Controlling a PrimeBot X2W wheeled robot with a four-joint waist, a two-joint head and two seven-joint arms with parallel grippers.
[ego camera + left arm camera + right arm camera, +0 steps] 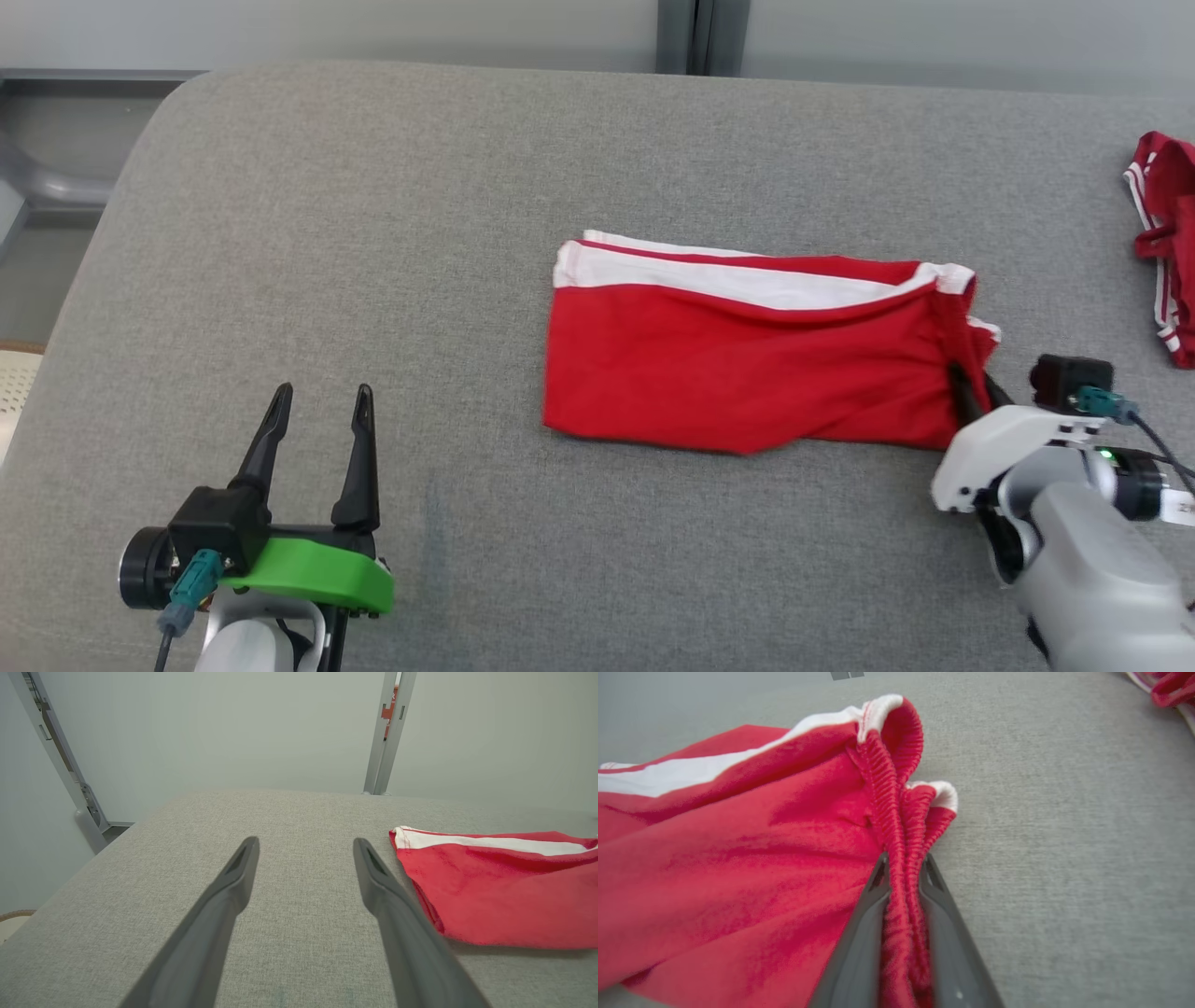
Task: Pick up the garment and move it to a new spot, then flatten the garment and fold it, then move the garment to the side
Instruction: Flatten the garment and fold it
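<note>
Red folded fabric garment with white stripe [747,373] lies centre-right on grey woven surface [373,233]. Right gripper [903,858] is clamped on its elastic right edge. Left gripper [322,397], fingers apart, stands over bare surface to the left.

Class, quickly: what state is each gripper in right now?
Left gripper: open, holding nothing.
Right gripper: closed on the red shorts, at the elastic waistband.

Two red garments: the garment [747,373] at centre, a second garment [1162,243] at three o'clock. Two grippers: left gripper [317,411] at eight o'clock, right gripper [973,390] at four o'clock, each with two dark fingers [269,439], four in all. One grey table [373,233] beneath everything.
</note>
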